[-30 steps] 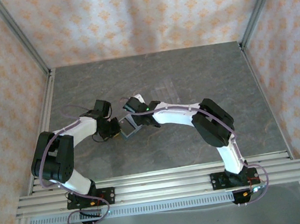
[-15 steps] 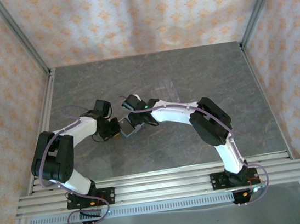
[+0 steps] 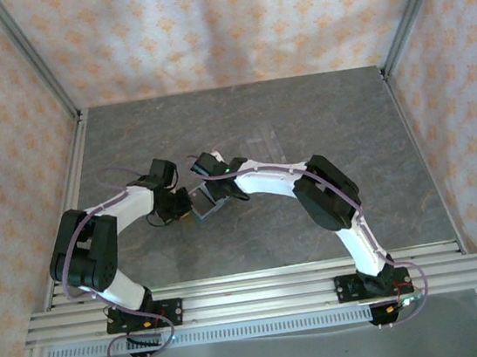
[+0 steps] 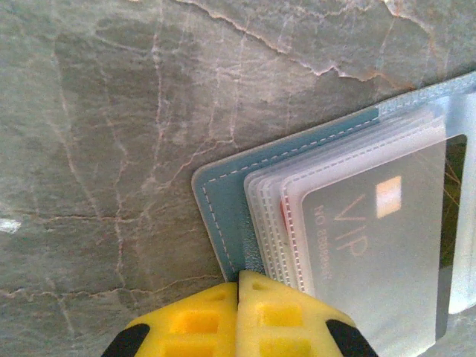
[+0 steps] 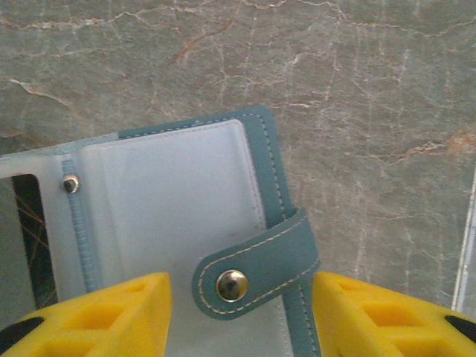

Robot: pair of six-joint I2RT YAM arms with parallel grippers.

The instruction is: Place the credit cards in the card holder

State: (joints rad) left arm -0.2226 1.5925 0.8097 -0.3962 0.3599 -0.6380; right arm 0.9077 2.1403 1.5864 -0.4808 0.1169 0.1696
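Observation:
The teal card holder (image 3: 204,207) lies open on the table between both grippers. In the left wrist view its clear sleeves fan out over the teal cover (image 4: 223,201); a pale credit card (image 4: 372,245) marked VIP sits inside a sleeve, and a red sliver (image 4: 283,214) of another card peeks from under it. My left gripper (image 4: 239,277) is shut, pinching the cover's near edge. My right gripper (image 5: 239,297) is open above the other half (image 5: 260,149), its yellow fingers either side of the snap strap (image 5: 256,271).
A clear plastic rack (image 3: 265,144) stands just behind the right wrist; its edge (image 5: 468,245) shows at the right of the right wrist view. Grey marbled table (image 3: 345,120) with metal frame rails along the sides and front.
The right arm has shifted slightly left, its wrist closing in over the holder. The left arm and the holder have stayed put.

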